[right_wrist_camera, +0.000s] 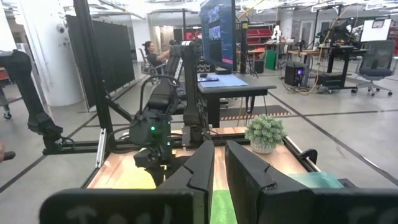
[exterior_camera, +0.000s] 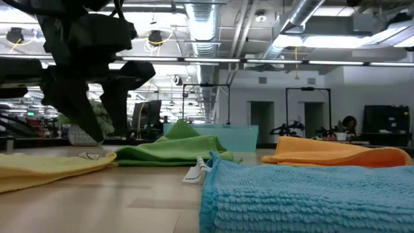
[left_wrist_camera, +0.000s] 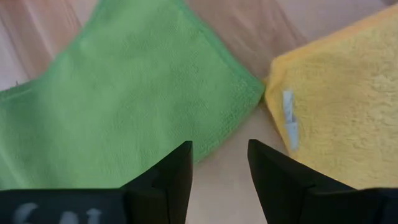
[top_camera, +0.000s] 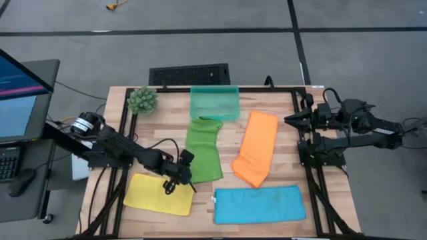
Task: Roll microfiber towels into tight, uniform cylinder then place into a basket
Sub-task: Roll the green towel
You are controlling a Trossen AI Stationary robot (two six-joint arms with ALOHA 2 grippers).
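Four microfiber towels lie flat on the wooden table: green [top_camera: 203, 150], orange [top_camera: 255, 157], yellow [top_camera: 159, 193] and blue [top_camera: 259, 205]. The teal basket [top_camera: 214, 102] stands at the far edge, and the green towel's far end reaches its near wall. My left gripper [left_wrist_camera: 217, 165] is open and points steeply down over bare wood, between the green towel's near corner [left_wrist_camera: 245, 93] and the yellow towel's corner [left_wrist_camera: 280, 93]; it touches neither. My right gripper [right_wrist_camera: 219, 165] waits high at the table's right edge, level, with a narrow gap between its fingers and nothing in it.
A spiky green plant ball [top_camera: 143, 100] sits at the far left corner. A black frame [top_camera: 303, 153] borders the table. A monitor [top_camera: 17, 93] stands beyond the left side. Bare wood shows between the yellow and blue towels [top_camera: 203, 200].
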